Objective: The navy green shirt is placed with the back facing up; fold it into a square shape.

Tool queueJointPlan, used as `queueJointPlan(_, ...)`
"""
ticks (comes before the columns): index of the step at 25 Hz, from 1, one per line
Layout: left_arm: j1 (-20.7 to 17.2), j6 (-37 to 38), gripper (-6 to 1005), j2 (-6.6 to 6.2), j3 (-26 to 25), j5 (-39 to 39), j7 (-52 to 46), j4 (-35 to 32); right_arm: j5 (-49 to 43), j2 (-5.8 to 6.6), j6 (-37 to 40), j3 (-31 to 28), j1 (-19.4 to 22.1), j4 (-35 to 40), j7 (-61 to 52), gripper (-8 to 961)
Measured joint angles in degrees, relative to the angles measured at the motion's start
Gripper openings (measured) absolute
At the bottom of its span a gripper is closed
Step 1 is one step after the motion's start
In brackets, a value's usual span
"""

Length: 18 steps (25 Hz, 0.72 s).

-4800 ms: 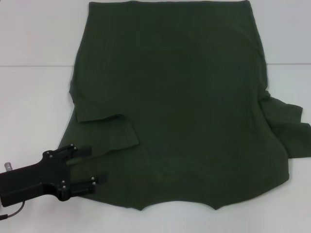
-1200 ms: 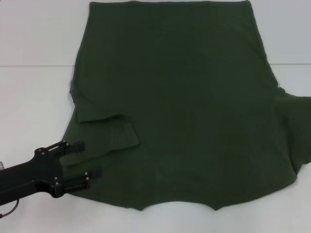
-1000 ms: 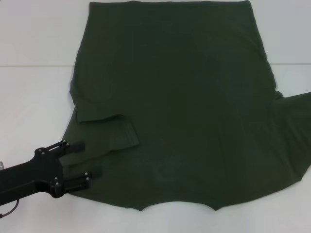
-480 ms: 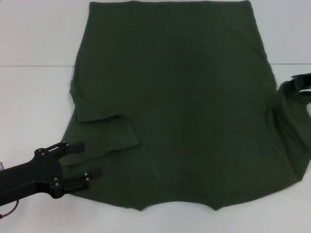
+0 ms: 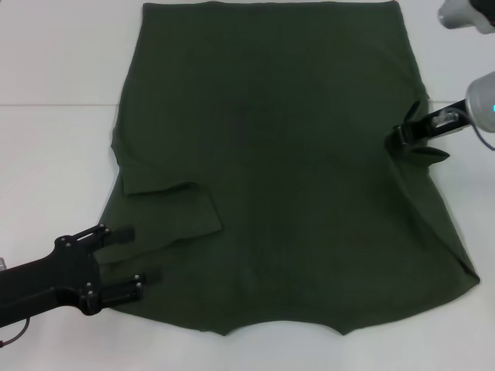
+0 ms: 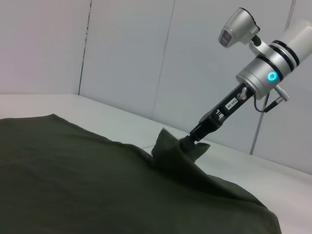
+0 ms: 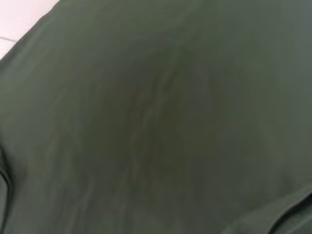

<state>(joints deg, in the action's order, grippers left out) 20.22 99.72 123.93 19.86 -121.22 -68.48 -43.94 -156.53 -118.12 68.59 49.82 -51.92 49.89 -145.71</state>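
The navy green shirt [image 5: 286, 154] lies spread with its plain back up on the white table [image 5: 54, 154]. Its left sleeve [image 5: 182, 212] is folded inward onto the body. My left gripper [image 5: 141, 253] is open and hovers over the shirt's near left edge, just below that sleeve. My right gripper [image 5: 398, 139] is shut on the right sleeve [image 5: 424, 153] and holds it bunched and lifted over the shirt's right edge. The left wrist view shows the right gripper [image 6: 195, 136] pinching a raised peak of the shirt [image 6: 97, 185]. The right wrist view shows shirt fabric [image 7: 170, 122] and a corner of the white table.
A seam line [image 5: 54, 104] crosses the table behind the left arm. Bare table lies left of the shirt and at the front edge [image 5: 278, 352]. Grey wall panels [image 6: 122, 53] stand behind the table in the left wrist view.
The right gripper came into view from the right and carried the right sleeve up and inward to the shirt's side. The left gripper has stayed still over the last second.
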Motion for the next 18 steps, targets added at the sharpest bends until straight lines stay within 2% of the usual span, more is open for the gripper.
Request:
queueJointPlan(6, 0.09, -0.25, 841, 0.0, 0.07, 0.01, 0.01, 0.0, 2.9, -0.18, 0.58, 0.36, -0.02, -0.03, 0.47, 46)
queueJointPlan(10, 0.17, -0.39, 837, 0.0, 0.03, 0.0, 0.13, 0.13, 4.69, 0.31, 0.67, 0.19, 0.64, -0.06, 0.61, 236)
queueJointPlan(15, 0.17, -0.54, 833, -0.01, 0.0, 0.12, 0.04, 0.18, 5.45, 0.74, 1.43, -0.18, 1.22, -0.06, 0.77, 420)
queueJointPlan(18, 0.19, -0.57, 830, -0.07, -0.27, 0.23, -0.45, 0.24, 8.13, 1.17, 2.09, -0.76, 3.09, 0.28, 2.02, 541)
